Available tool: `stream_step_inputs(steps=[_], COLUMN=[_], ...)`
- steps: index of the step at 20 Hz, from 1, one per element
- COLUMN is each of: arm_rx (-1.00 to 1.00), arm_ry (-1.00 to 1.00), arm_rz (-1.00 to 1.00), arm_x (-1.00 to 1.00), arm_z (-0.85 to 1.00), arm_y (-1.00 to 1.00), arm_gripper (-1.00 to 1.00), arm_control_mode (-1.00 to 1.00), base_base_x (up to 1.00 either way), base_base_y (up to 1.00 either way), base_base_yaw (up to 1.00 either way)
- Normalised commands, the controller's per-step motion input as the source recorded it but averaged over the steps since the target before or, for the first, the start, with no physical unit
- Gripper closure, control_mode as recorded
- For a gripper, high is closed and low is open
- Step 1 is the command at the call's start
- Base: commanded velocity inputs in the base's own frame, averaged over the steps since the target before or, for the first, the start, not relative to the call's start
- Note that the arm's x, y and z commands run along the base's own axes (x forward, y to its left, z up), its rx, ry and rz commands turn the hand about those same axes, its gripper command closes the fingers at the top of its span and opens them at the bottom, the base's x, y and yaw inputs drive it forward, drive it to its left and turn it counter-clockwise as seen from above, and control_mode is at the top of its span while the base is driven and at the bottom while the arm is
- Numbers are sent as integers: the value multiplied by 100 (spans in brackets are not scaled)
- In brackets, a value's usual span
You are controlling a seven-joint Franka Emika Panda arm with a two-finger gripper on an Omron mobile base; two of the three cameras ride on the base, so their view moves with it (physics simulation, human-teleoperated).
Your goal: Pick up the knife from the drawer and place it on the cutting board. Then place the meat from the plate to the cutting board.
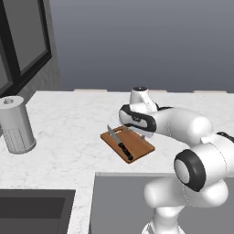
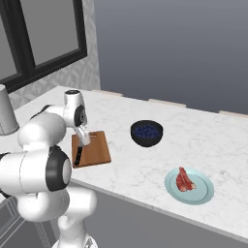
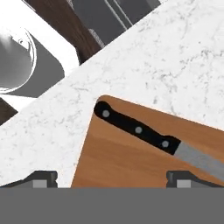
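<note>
One knife (image 1: 120,143) lay flat on the one cutting board (image 1: 137,145), its black handle toward the near corner and its silver blade pointing away; in the hand view the knife (image 3: 144,133) crossed the board (image 3: 131,162) on a slant, handle near the board's rounded corner, blade running off the frame edge. The gripper (image 3: 111,178) hovered just above the board with its jaws spread wide and nothing between them, one fingertip (image 3: 41,178) over bare marble and the other over the wood beside the blade. The board rested on the white marbled surface (image 1: 68,123), and in the right base view the gripper covered part of the board (image 2: 96,147). On that same surface, well apart to the right, stood a single dark bowl (image 2: 146,133), and nearer the front edge a single light teal plate (image 2: 199,190) carried the one piece of red meat (image 2: 184,180). The bowl sat roughly between the board and the plate, though set further back. Far to the left stood one grey cylindrical canister (image 1: 16,125) with a perforated lower half, well apart from the board. A dark-framed window (image 2: 43,38) ran along the left wall, and a recessed dark sink (image 1: 32,208) lay at the near left.
</note>
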Motion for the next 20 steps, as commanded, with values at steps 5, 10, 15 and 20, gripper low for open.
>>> stream_step_inputs(steps=[5, 10, 15, 20], arm_rx=[0, 0, 0, 0], arm_ry=[12, 12, 3, -1], arm_rz=[-78, -84, -82, -73], arm_x=[0, 0, 0, -9], arm_z=[6, 0, 0, 0], arm_y=[-34, -35, -30, -31], arm_gripper=[-100, -100, -100, -100], arm_control_mode=[-100, -100, -100, -100], base_base_x=[0, 0, 0, 0], base_base_y=[0, 0, 0, 0], base_base_yaw=[0, 0, 0, 0])
